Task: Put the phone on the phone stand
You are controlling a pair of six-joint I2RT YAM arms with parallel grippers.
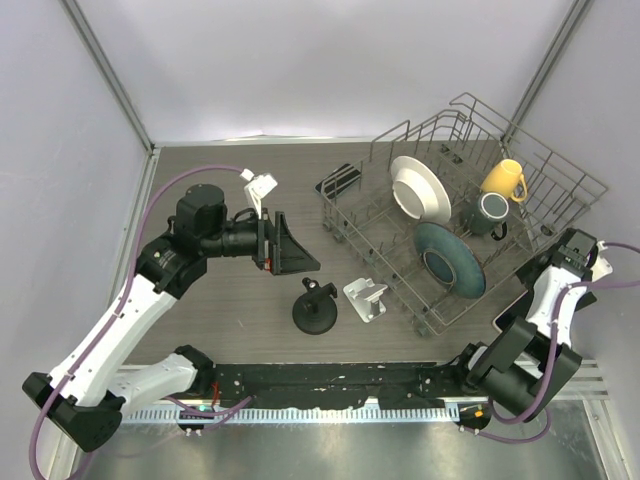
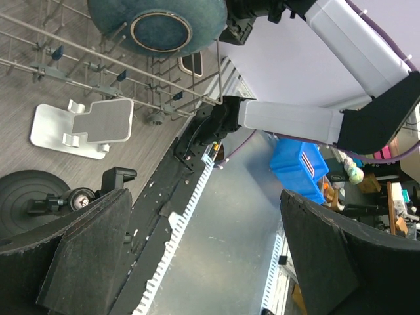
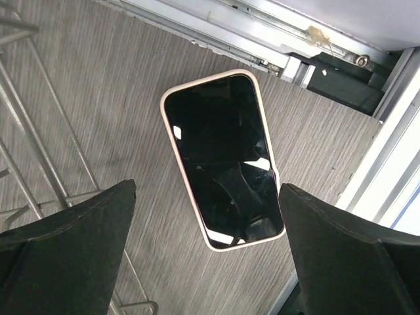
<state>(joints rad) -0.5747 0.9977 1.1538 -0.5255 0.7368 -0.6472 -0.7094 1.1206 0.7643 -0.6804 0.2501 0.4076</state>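
The phone (image 3: 222,157) lies flat on the wooden tabletop, dark screen up in a pale case. My right gripper (image 3: 207,189) hangs open above its near end, one finger on each side, touching nothing. In the top view only a sliver of the phone (image 1: 508,312) shows, between the dish rack and my right arm. The phone stand (image 1: 365,298) is a small silver bracket at the table's middle, also in the left wrist view as the stand (image 2: 85,128). My left gripper (image 1: 292,247) is open and empty, held above the table left of the stand.
A wire dish rack (image 1: 540,160) fills the back right, holding a white plate (image 1: 420,188), a blue plate (image 1: 450,260), a yellow mug (image 1: 503,180) and a dark mug (image 1: 487,213). A black round-based holder (image 1: 315,310) stands just left of the phone stand.
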